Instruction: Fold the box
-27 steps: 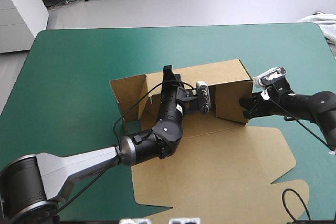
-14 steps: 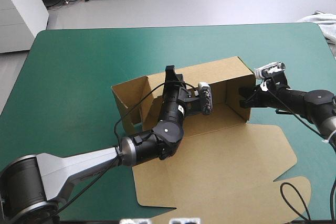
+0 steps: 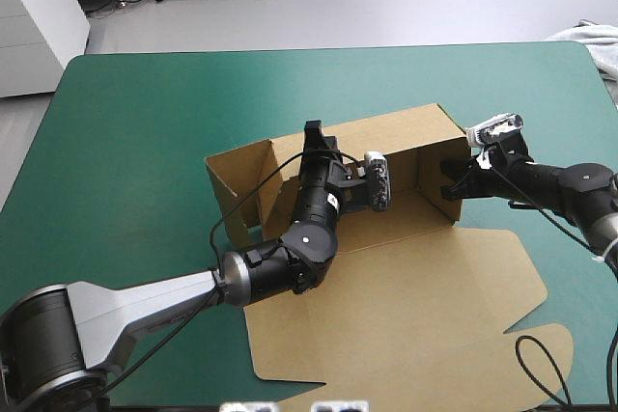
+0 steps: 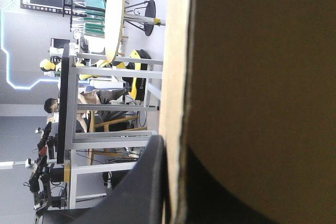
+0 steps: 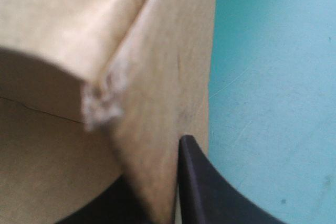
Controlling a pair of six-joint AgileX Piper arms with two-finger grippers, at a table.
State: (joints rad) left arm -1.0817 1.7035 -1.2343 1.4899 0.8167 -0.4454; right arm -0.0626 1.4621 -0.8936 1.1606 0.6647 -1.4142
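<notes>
The brown box [image 3: 386, 277] lies mid-table with its back wall [image 3: 391, 134] and both side walls raised, and a wide flat panel spread toward the front edge. My left gripper [image 3: 311, 135] reaches over from inside and is shut on the back wall's top edge. In the left wrist view the board [image 4: 262, 77] fills the space between the fingers, with one black finger [image 4: 142, 187] outside it. My right gripper [image 3: 450, 180] is shut on the right side wall [image 3: 439, 180]. Its wrist view shows that wall's edge [image 5: 163, 77] pinched, one finger [image 5: 202, 187] on the outer face.
A pale cloth [image 3: 594, 45] lies at the table's far right corner. Bare teal-green cover [image 3: 135, 123] surrounds the box on the left and far sides and shows beside the right wall [image 5: 273, 77].
My right gripper has closed on the right side wall, moving slightly toward the far edge. The left arm has barely shifted.
</notes>
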